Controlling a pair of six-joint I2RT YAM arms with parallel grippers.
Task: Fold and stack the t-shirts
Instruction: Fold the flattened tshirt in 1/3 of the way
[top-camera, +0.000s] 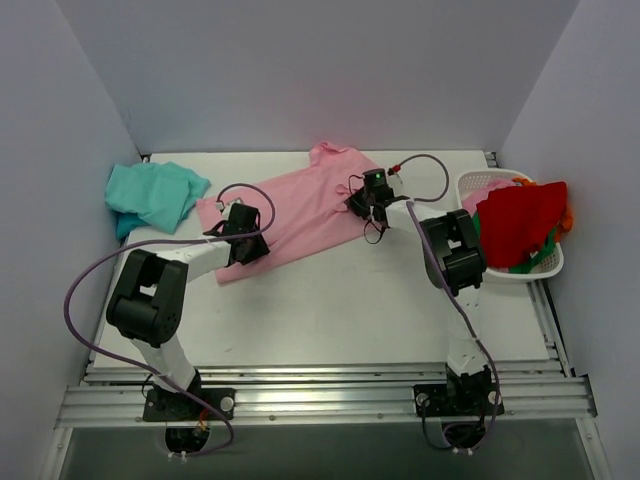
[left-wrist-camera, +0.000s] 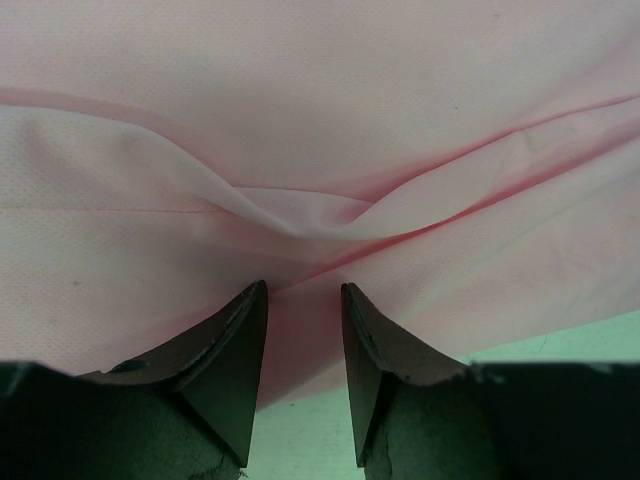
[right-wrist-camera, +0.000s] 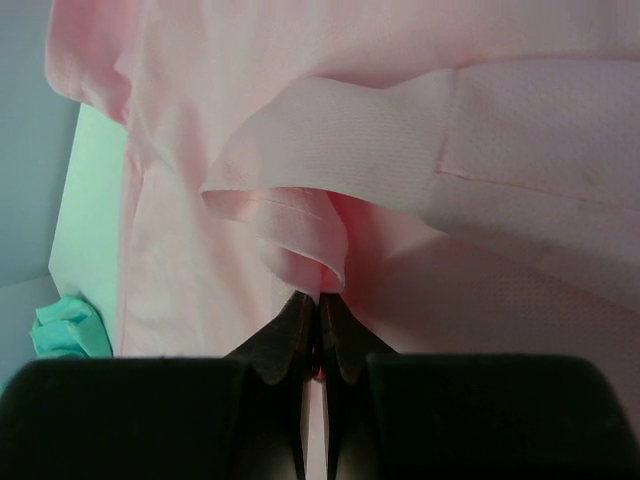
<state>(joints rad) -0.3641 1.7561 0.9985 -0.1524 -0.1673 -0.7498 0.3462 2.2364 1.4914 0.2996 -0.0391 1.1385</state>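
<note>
The light pink t-shirt (top-camera: 300, 210) lies spread at a slant across the back of the table. My left gripper (top-camera: 245, 242) is at the shirt's near-left edge. In the left wrist view its jaws (left-wrist-camera: 303, 300) are open, with the pink cloth (left-wrist-camera: 320, 130) and a wrinkle just ahead of the tips. My right gripper (top-camera: 365, 203) is at the shirt's right edge. In the right wrist view it (right-wrist-camera: 320, 300) is shut on a folded hem of the pink t-shirt (right-wrist-camera: 300, 240). The teal t-shirt (top-camera: 152, 195) lies crumpled at the back left and also shows in the right wrist view (right-wrist-camera: 65, 335).
A white plastic basket (top-camera: 470, 182) stands at the right edge, holding a red garment (top-camera: 520, 222) with green and orange cloth under it. White walls close the back and both sides. Bare white table (top-camera: 330, 300) lies between the shirt and the arm bases.
</note>
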